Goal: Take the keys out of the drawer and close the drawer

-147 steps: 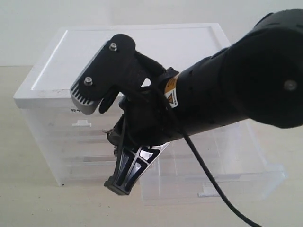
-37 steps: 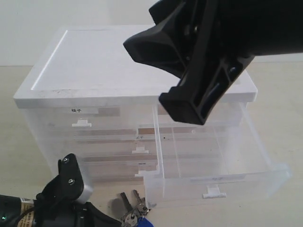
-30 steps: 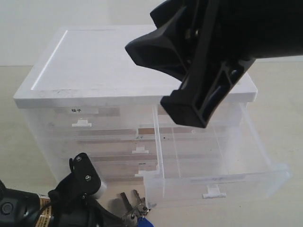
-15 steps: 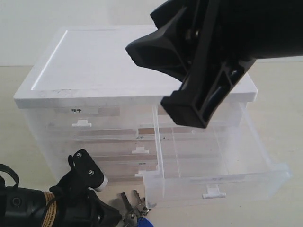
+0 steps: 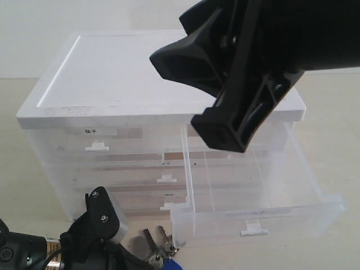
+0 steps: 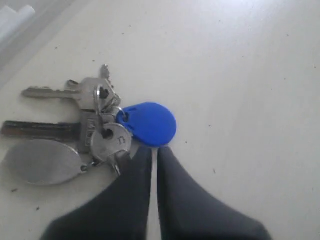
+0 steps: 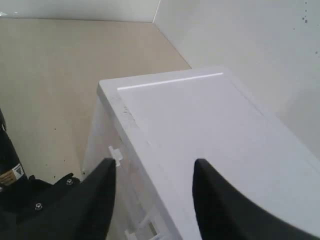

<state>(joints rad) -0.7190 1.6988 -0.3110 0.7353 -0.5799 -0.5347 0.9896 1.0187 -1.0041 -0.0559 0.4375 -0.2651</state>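
Now, the grey metal keys [image 6: 100,132] with blue fob are lying on the table [image 6: 240,75] at the pressed-together, seemingly empty tips of the left gripper [image 6: 154,154], so the spread right gripper [image 7: 152,170] (hovering above) is probably needing a square push on the open translucent plastic drawer [image 5: 259,216].

Bunch of keys [image 6: 95,125] lying outside an open translucent drawer [image 5: 292,216].

The keys lie flat on the pale tabletop [image 6: 240,75], out of the drawer and just in front of its left front corner in the exterior view. Several grey metal keys fan out from one ring, which also carries an oval metal tag [image 6: 42,161] and a blue teardrop fob [image 6: 149,124]. The drawer is half-width, of clear, slightly cloudy plastic, on the right side of the cabinet [image 5: 140,73] and pulled well out toward the camera. Its front wall carries a small white tab handle [image 5: 252,228] low in the middle, with a short, faint label [image 5: 259,213] just above it.
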